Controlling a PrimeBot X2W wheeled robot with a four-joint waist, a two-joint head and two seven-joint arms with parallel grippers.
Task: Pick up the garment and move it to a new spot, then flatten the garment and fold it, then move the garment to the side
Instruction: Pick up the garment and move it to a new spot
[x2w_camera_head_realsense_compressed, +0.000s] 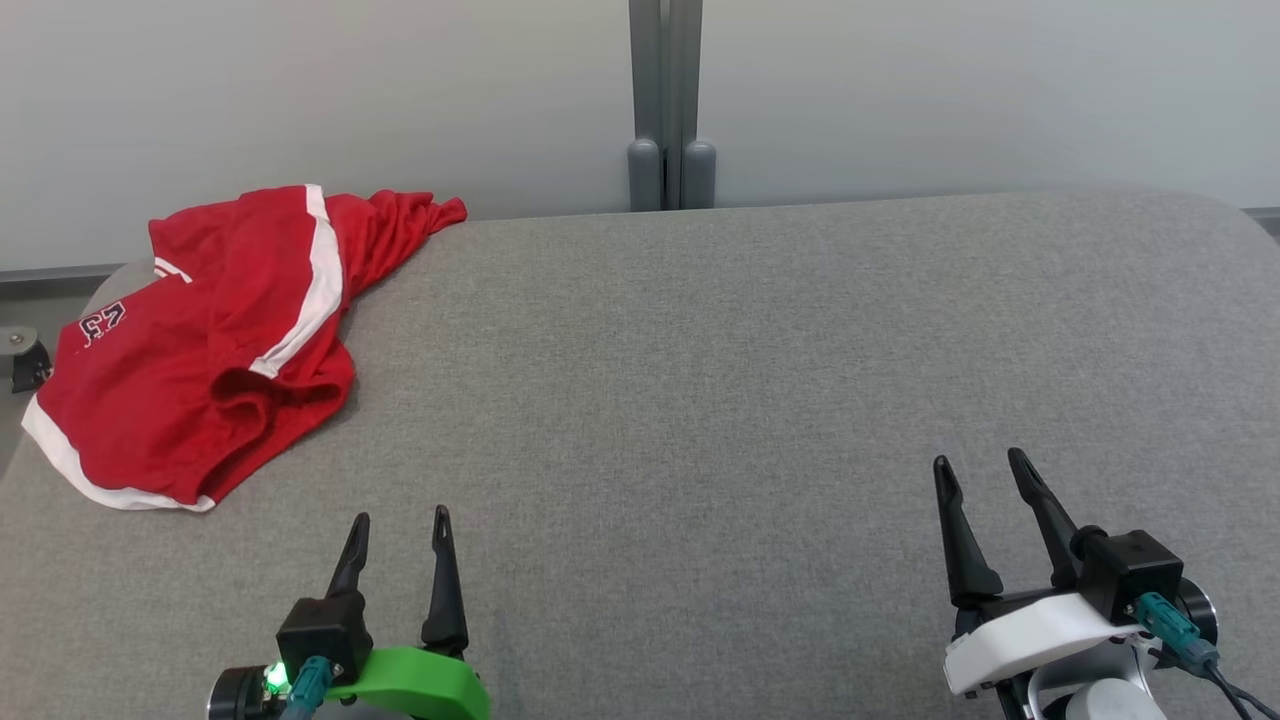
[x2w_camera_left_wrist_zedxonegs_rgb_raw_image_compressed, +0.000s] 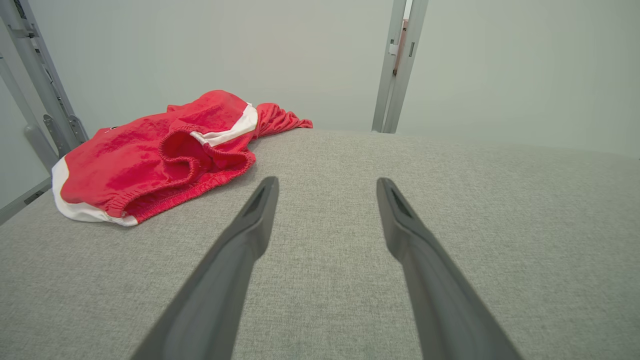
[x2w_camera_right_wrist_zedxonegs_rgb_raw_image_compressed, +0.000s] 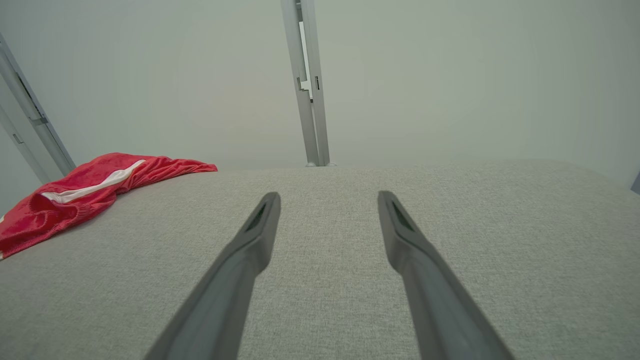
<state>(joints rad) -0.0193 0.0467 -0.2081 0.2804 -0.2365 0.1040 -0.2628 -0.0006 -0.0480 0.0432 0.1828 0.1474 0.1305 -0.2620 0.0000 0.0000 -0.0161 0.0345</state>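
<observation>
1. Plainly, the first step, the pick-up, had not begun: the garment (x2w_camera_head_realsense_compressed: 200, 340) lay crumpled at the upper left of the head frame, on the far left corner of the table (x2w_camera_head_realsense_compressed: 700, 400).
2. At the lower left the left gripper (x2w_camera_head_realsense_compressed: 400, 515) hung with jaws apart and empty, well apart from the garment. At the lower right the right gripper (x2w_camera_head_realsense_compressed: 978, 460) was likewise spread and empty, farther off.
3. By judgement, the left arm was better placed. It would need to reach up and left, close on a raised fold, and carry the cloth to the bare middle.
4. Overlapping folds hid the garment's lower layers. Its left edge seemed to overhang the table. A dark print there was unreadable. The right wrist view's left edge cut the garment off.
</observation>
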